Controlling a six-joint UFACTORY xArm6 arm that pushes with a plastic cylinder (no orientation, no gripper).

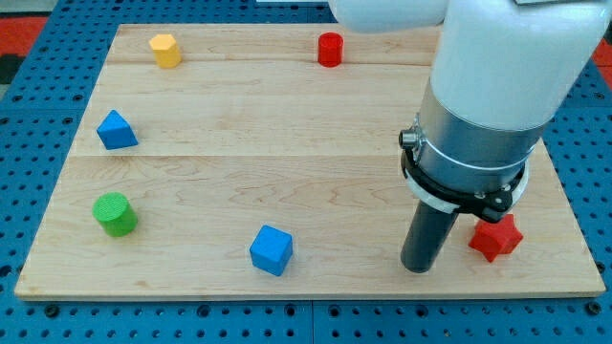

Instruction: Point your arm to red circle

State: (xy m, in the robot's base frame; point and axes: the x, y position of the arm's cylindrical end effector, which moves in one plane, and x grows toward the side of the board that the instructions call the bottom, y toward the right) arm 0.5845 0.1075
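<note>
The red circle block, a short cylinder, stands near the view's top edge of the wooden board, a little right of centre. My tip rests on the board near the view's bottom right, far from the red circle. A red star-shaped block lies just right of my tip, close but apart from it.
A yellow hexagonal block is at the top left. A blue triangular block is at the left. A green cylinder is at the lower left. A blue cube is at the bottom centre. The arm's wide white body covers the upper right.
</note>
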